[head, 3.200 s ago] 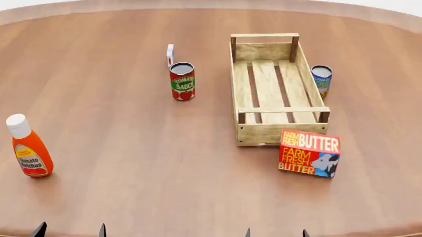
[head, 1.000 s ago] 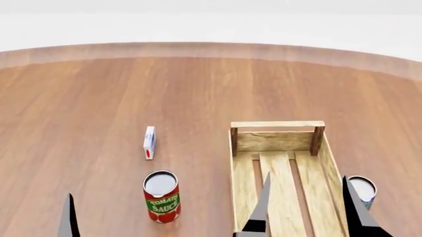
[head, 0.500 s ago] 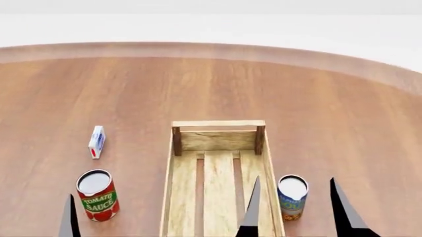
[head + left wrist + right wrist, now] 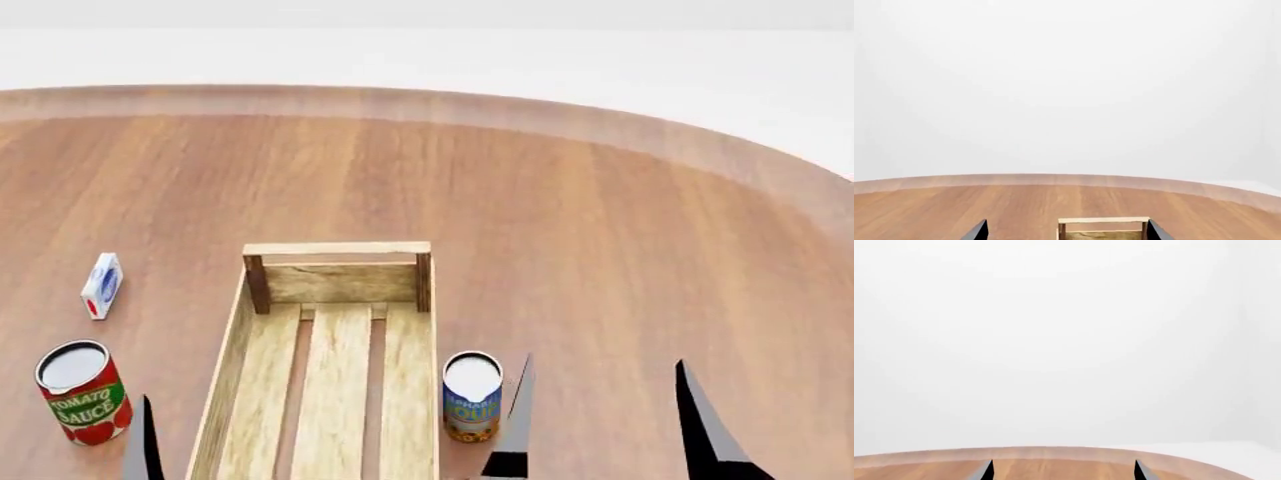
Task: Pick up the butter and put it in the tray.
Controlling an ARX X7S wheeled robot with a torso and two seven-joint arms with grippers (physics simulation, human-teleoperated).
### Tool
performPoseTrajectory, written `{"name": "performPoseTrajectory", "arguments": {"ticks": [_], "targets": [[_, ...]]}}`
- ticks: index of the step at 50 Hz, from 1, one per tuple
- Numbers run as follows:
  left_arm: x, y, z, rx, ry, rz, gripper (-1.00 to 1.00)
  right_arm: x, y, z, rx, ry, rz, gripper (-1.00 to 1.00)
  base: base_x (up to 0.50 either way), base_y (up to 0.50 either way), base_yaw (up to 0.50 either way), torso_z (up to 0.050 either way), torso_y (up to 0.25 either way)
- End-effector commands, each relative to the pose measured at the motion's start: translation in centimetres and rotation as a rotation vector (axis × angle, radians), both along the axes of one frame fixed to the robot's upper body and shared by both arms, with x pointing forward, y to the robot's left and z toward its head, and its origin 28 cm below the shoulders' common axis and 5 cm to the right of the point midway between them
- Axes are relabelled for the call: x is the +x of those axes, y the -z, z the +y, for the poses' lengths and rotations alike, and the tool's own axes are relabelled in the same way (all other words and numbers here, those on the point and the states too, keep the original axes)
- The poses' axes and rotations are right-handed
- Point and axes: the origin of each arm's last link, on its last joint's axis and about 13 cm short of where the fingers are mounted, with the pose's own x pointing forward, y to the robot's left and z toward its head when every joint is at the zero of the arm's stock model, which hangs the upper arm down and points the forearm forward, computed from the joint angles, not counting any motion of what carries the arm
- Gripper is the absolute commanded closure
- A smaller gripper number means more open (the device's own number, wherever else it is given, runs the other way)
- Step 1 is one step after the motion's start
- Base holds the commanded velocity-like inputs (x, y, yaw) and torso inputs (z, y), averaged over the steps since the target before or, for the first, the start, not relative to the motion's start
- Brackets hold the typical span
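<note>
Our view has swung right, sliding the tray [image 4: 334, 340] leftward; butter is out of sight. Right gripper [image 4: 607, 415] spread, empty, ready; left gripper's [image 4: 1066, 231] likewise.

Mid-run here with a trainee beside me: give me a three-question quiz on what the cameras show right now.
1. True or false: the butter is visible in the head view.
2. Which item stands closest to the tray? A) tomato sauce can B) blue-labelled can C) small white carton
3. Fill in: the right gripper shows its two fingertips ____, with nothing between them.

Key
1. False: no current view shows it.
2. B: it stands just beside the tray's side wall; the other two sit further off on the opposite side.
3. Apart: the gripper is open, and the right wrist view shows the same gap.
</note>
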Motion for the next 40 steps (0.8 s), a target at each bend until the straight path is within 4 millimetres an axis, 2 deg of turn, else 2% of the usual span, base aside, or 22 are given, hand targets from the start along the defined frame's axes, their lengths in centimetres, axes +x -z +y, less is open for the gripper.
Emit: {"name": "performPoseTrajectory", "arguments": {"ticks": [1,6,34,40], "targets": [[0.17,-0.15,0.22,-0.013,0.006,-0.005,-1.0,-0.26,-0.48,-0.36,0.035,0.029,-0.044,-1.0,0.0,0.0,0.0,0.0,0.0],[0.19,-0.12,0.21,-0.015,0.007,-0.004,-1.0,-0.26,-0.31,-0.31,0.013,0.03,-0.041,-1.0,0.0,0.0,0.0,0.0,0.0],[0.09,-0.38,0.2,-0.016,0.004,-0.006,-1.0,-0.15,0.01,-0.2,0.01,-0.012,-0.019,-1.0,0.0,0.0,0.5,0.0,0.0],[0.15,-0.44,0.35,-0.019,-0.002,-0.006,-1.0,-0.59,-0.71,-0.68,-0.048,-0.092,-0.012,-1.0,0.0,0.0,0.02,0.0,0.0]]}}
